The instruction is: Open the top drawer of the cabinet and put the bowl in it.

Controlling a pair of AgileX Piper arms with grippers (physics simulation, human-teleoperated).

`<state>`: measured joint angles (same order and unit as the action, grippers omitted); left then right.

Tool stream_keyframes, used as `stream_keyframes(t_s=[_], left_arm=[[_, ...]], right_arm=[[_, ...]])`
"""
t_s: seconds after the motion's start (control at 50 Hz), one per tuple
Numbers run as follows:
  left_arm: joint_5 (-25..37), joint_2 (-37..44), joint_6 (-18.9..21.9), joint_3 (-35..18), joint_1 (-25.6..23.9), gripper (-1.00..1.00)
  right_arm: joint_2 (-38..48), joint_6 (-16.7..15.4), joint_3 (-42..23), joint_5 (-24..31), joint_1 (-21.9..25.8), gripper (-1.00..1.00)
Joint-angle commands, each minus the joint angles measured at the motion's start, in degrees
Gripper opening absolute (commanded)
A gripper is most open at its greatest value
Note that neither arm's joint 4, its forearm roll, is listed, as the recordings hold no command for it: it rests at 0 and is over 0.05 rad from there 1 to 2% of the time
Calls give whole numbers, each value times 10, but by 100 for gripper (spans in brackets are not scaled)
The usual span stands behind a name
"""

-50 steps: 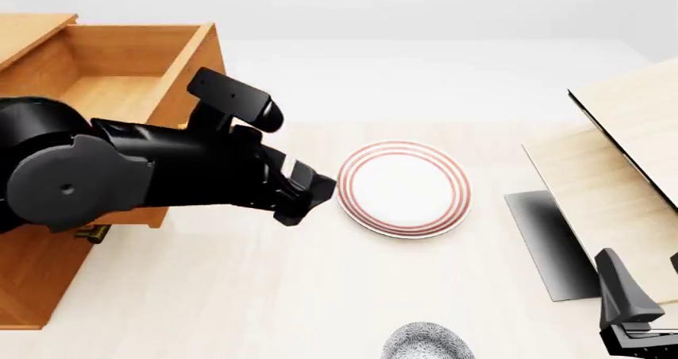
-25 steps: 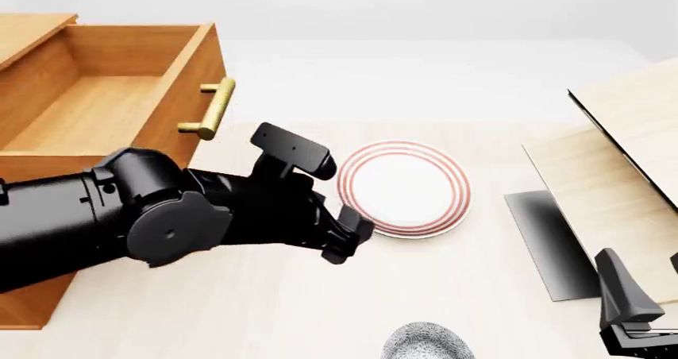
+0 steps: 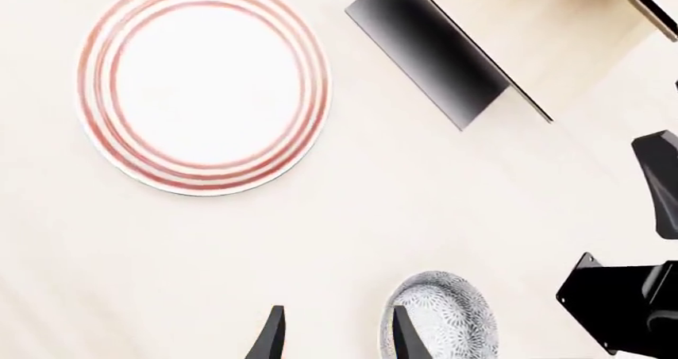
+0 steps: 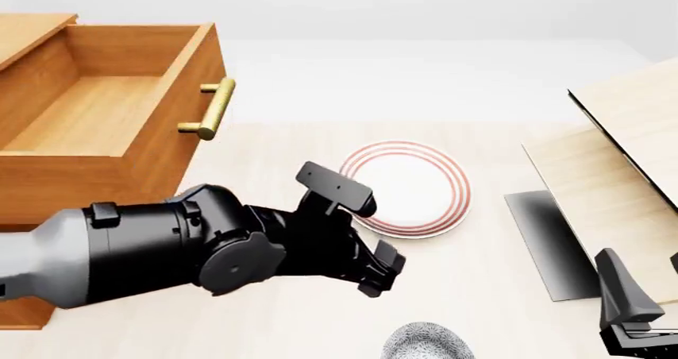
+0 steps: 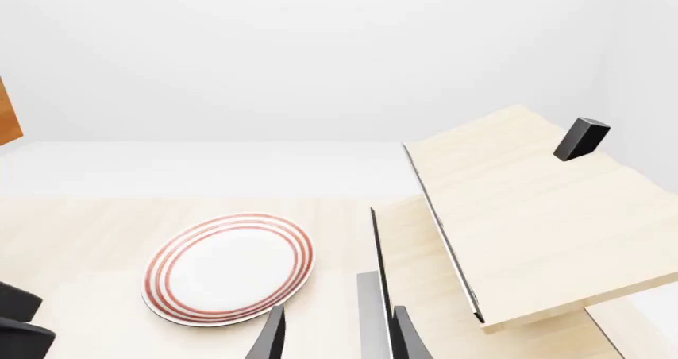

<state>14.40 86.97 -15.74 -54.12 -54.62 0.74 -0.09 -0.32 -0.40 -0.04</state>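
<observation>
Top drawer: pulled out, nothing inside. Bowl: held nothing, on worktop. Left pincer: narrowly parted, held nothing.

Top drawer stands wide open. Left tool hovers over the tabletop, between plate and bowl at the near edge. Right tool sits low right.

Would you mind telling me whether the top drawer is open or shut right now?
Open. The top drawer is pulled out, its bare wooden inside showing, nothing in it; the bowl sits on the table.
</observation>
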Motion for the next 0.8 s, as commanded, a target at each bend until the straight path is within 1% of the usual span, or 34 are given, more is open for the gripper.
stream_keyframes(t_s=[0.02,0.18,0.24,0.48,0.8], left_arm=[[-16,35,-18,0,-23,100],[-21,56,-28,-5,-37,100],[-21,60,-25,-3,-35,100],[-42,87,-41,-1,-51,100],[-62,117,-57,3,-60,100]], right_arm=[[-2,0,0,2,0,100],[-3,0,0,2,-1,100],[-2,0,1,2,-1,100],[-2,0,1,0,-1,100],[-3,0,0,2,-1,100]])
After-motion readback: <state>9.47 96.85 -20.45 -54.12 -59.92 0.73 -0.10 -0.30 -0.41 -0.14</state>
